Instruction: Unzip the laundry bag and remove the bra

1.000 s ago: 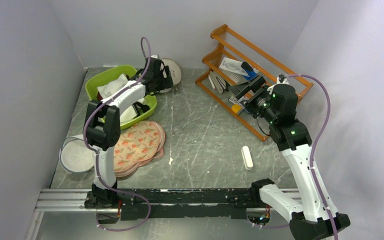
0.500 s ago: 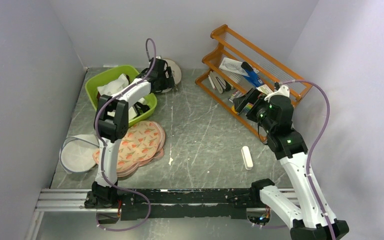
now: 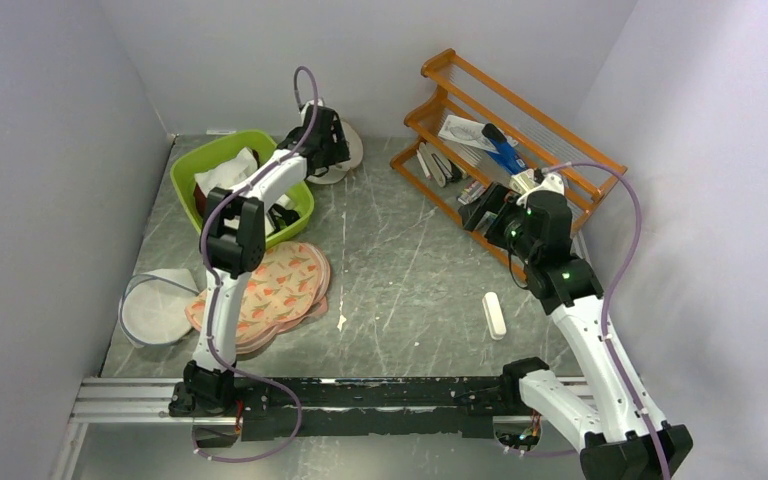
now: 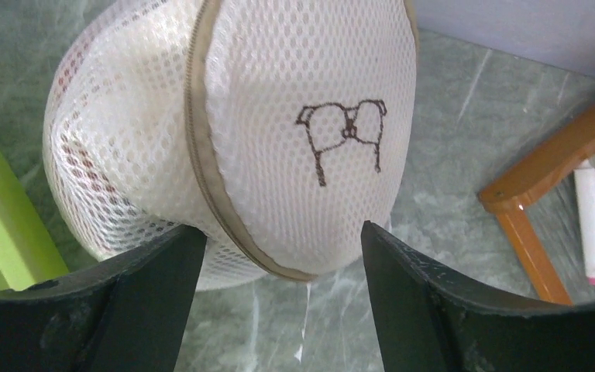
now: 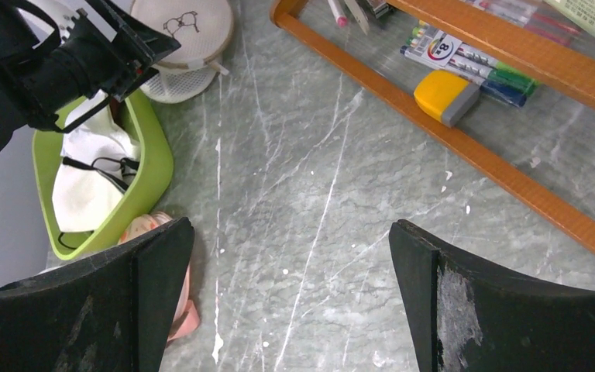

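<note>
The top external view places the laundry bag [image 3: 346, 150] at the far side of the table [image 3: 400, 270], just beside the far right corner of the green basket [image 3: 188, 165]. The left gripper [image 3: 326, 140] is at the bag; this view does not show how its fingers stand.

The left wrist view settles it. The fingers [image 4: 163, 263] stand wide apart, and the bag's [image 4: 302, 132] lower rim lies in the gap between them. We cannot tell whether either finger touches the mesh, and nothing is clamped. Only this view shows the tan zip band [image 4: 200, 147] with no gap along its visible stretch. It also shows a reddish tint through the side mesh, which we take for the bra [image 4: 85, 155]; its shape is not readable.

The right wrist view shows the right gripper [image 5: 290, 232] with its fingers spread fully and holding nothing, above bare table well apart from the bag [image 5: 190, 31]. It also shows white cloth and black straps inside the basket [image 5: 153, 167], and a yellow block [image 5: 443, 94] beside marker pens [image 5: 472, 66] on the orange rack [image 5: 511, 182].

The top external view shows the fruit-printed pads [image 3: 280, 285] and a plain white round bag [image 3: 155, 315] at the near left.
</note>
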Tool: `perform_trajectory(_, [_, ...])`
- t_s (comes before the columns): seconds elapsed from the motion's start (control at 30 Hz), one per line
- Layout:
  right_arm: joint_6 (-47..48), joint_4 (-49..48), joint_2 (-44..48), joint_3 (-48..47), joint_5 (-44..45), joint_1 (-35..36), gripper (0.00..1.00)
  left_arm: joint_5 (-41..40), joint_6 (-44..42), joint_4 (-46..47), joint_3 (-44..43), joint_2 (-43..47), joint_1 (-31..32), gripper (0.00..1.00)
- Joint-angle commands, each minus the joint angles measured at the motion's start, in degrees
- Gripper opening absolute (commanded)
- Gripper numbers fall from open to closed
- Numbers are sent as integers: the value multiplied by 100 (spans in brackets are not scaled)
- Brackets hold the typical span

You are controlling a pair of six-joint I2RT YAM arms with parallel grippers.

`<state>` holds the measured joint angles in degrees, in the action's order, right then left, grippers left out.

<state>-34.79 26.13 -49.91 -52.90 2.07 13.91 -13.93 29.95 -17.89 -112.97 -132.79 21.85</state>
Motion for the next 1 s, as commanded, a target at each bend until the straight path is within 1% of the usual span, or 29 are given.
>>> perform_trajectory(0.0, [32,-191,-26,74,-74,-40,100,-272,-148,-4,-502,-324,-33,78])
perform_trajectory(0.13, [132,-245,-50,244,-57,-43,100,-183,-183,-126,-721,-454,-40,55])
perform_trajectory(0.23, [301,-326,-63,421,-37,-43,100,78,-72,-149,-572,-285,-47,39])
perform_trajectory(0.27, [415,-373,-74,479,-68,-41,100,219,14,-131,-479,-180,-41,29])
perform_trajectory(0.33, [658,-508,-112,588,-227,-45,100,619,182,-96,-258,52,-49,15])
perform_trajectory(0.4, [896,-623,-182,658,-470,-39,100,953,322,-178,-137,289,-49,8])
perform_trajectory(0.47, [1042,-743,-293,747,-778,-46,100,1411,441,-199,86,613,-65,7])
perform_trajectory(0.53, [1121,-959,-401,876,-1153,-44,100,2130,613,33,548,986,-104,7])
perform_trajectory(0.57, [1118,-1207,-446,969,-1347,-34,100,2490,671,171,799,1170,-117,7])
perform_trajectory(0.63, [1008,-1596,-534,1204,-1668,-18,100,2923,776,297,1245,1508,-121,7])
perform_trajectory(0.7, [912,-2024,-611,1444,-1780,63,100,3397,926,520,1733,1814,-123,7])
perform_trajectory(0.73, [880,-2147,-668,1519,-1718,138,100,3639,1006,653,2028,1943,-127,7])
perform_trajectory(0.83, [825,-2358,-895,1579,-1290,487,100,4115,1085,853,2392,2241,-137,7])
perform_trajectory(0.97, [788,-2549,-1150,1406,-478,1323,99,4561,1112,858,2565,2460,-137,7])
